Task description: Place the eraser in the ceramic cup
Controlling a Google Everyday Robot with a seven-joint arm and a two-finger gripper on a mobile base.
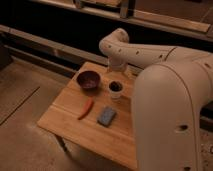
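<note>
A: Where is the gripper [116, 78]?

B: At the end of the white arm [140, 50], which bends down over the far side of the wooden table [62, 120]. The gripper hangs straight above the ceramic cup [115, 94], well above its rim.

A: Is it apart, together, or clamped on something?

B: Apart. That end of the arm is clear of the top of the cup.

A: And the eraser [116, 86]?

B: The mouth of the cup shows a dark patch, and a small black block would sit just there. It rests inside the cup. No black block lies on the tabletop.

A: How does the cup stand?

B: Upright, white, near the middle of the table's far half, just right of the maroon bowl [88, 80] and apart from it.

A: What else is on the table?

B: A thin orange-red stick [85, 108] lies slantwise in front of the bowl. A flat blue-grey rectangle [106, 116] lies beside the stick, in front of the cup and apart from both. The robot's large white body [170, 120] fills the right side of the view, hiding the table's right edge
</note>
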